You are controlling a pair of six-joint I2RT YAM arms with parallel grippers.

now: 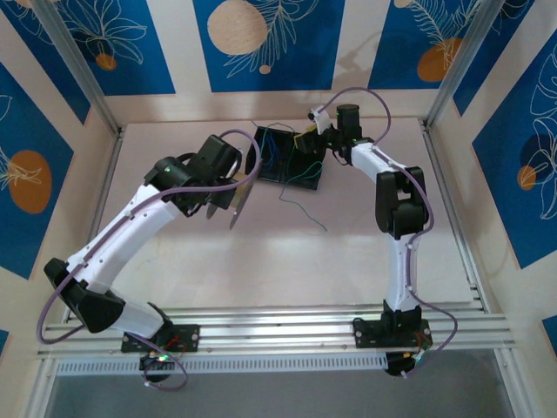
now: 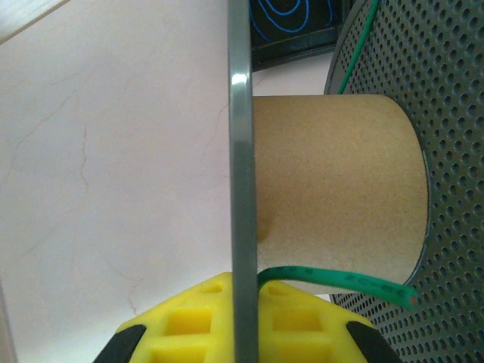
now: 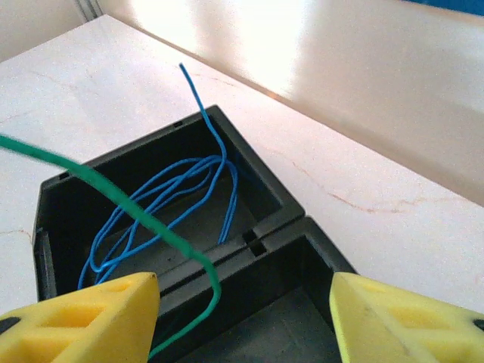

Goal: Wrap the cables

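1. Along the near edge of the pale marbled table [image 1: 261,270], the silver aluminium rails [image 1: 278,326] carry both arm bases. Beyond them the middle of the table lies bare, giving wide room between the two arms.
2. The left gripper [image 2: 243,321] is pressed together on the thin grey flange of a spool with a brown cardboard core [image 2: 333,174]. It holds the spool above the table left of centre [image 1: 235,198]. The spool's other flange is perforated grey metal.
3. The cut end of a thin green cable [image 2: 340,278] lies against the underside of the core, between the flanges and just above the yellow fingers [image 2: 189,329].
4. In the top view a green cable [image 1: 305,209] trails from the tray's near edge onto the open table, toward the middle.
5. The black plastic two-compartment tray [image 3: 261,170] sits near the table's far edge, about centre.
6. A loosely looped thin blue cable [image 3: 166,197] fills the compartment farther from the right wrist, with one end rising above the rim.
7. The right gripper [image 3: 243,302] hovers over the tray's nearer compartment with its jaws spread wide, pinching nothing. The green cable [image 3: 113,198] crosses the tray and drops close beside one finger; whether they touch I cannot tell.
8. Cream walls with blue leaf-patterned panels [image 1: 261,35] enclose the far and side edges.
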